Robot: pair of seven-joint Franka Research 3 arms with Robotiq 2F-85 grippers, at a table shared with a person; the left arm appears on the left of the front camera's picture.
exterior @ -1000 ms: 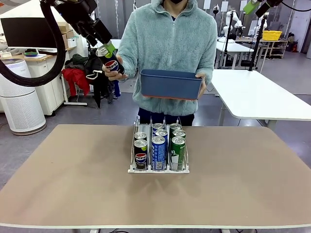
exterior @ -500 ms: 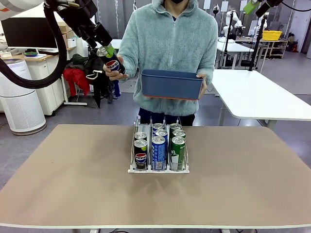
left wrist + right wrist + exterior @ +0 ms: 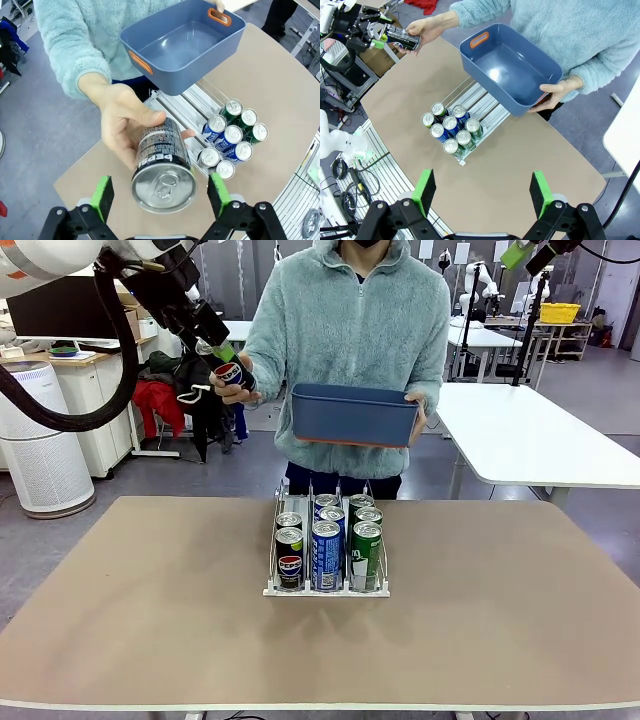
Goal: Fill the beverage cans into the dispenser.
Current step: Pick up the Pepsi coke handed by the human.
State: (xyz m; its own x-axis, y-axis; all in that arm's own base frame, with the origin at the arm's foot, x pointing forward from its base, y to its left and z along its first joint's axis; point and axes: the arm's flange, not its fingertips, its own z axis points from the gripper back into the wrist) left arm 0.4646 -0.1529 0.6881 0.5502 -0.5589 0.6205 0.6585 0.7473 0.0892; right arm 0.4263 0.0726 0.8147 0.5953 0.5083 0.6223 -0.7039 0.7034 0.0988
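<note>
Left tool [image 3: 162, 192] drawn closer around Pepsi can [image 3: 162, 165], jaws wide, person's hand [image 3: 125, 122] holding it

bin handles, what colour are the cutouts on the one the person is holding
Orange, on the dark blue rectangular plastic bin; clearest in the left wrist view.

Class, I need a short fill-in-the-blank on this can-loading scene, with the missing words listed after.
1. The person's hand holds out a black ____ can.
2. The dispenser has ____ lanes.
3. The blue bin contains ____.
4. The left gripper jaws are ____.

Missing words: Pepsi; three; nothing; open
</note>
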